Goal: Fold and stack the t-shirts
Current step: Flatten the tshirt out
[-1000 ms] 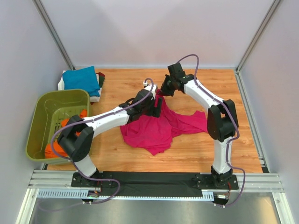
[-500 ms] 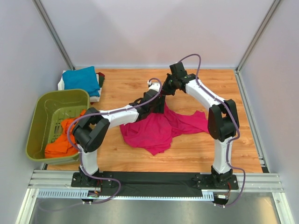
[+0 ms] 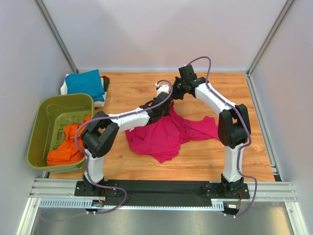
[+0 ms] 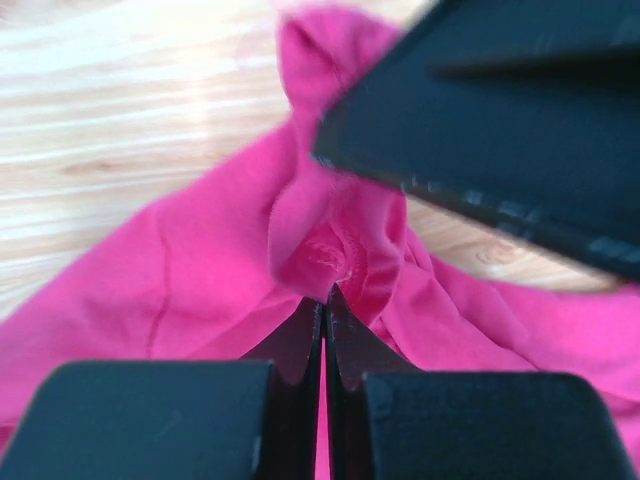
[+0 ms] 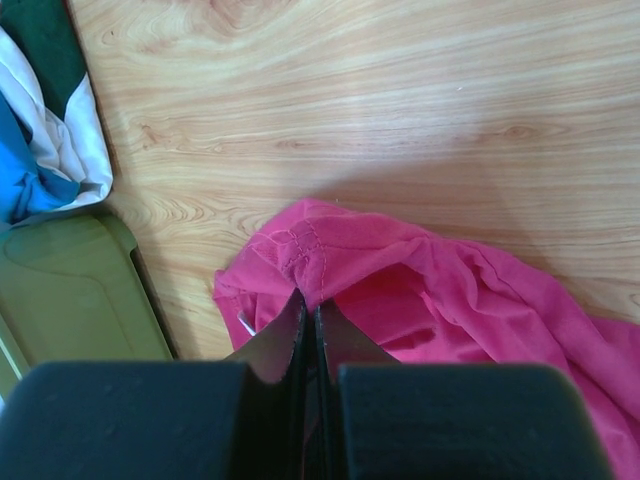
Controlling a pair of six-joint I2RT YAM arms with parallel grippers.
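Currently, step in hand: taking hold of the pink shirt (image 3: 161, 139) so it can be spread. By my reading no fold has been made in it.

- Pink shirt: crumpled on the counter (image 3: 132, 83), mid-field, its far edge drawn up into a peak between the two arms.
- Left pincer (image 3: 163, 98): fingers together, clamped on a stitched fold of that shirt. My wrist view shows the seam bunched right at the tips.
- Right pincer (image 3: 175, 93): fingers together, clamped on a stitched hem of the same shirt, just beside the left one.
- Teal shirt (image 3: 85, 81): folded, far left corner, lying on a white shirt (image 5: 80, 140). I take this for the stack.
- Orange shirts (image 3: 66, 147): heaped in the basket (image 3: 49, 105), not yet folded.

Next move, my judgement: the two grips sit very close together. I would draw them apart along the hem, lift until the cloth hangs free, then lay it flat. The pinches look thin and could slip.

Writing: none legible. Apart from a small white tag on the pink shirt, I see no brand, tag or print on any shirt, the basket or the arms.
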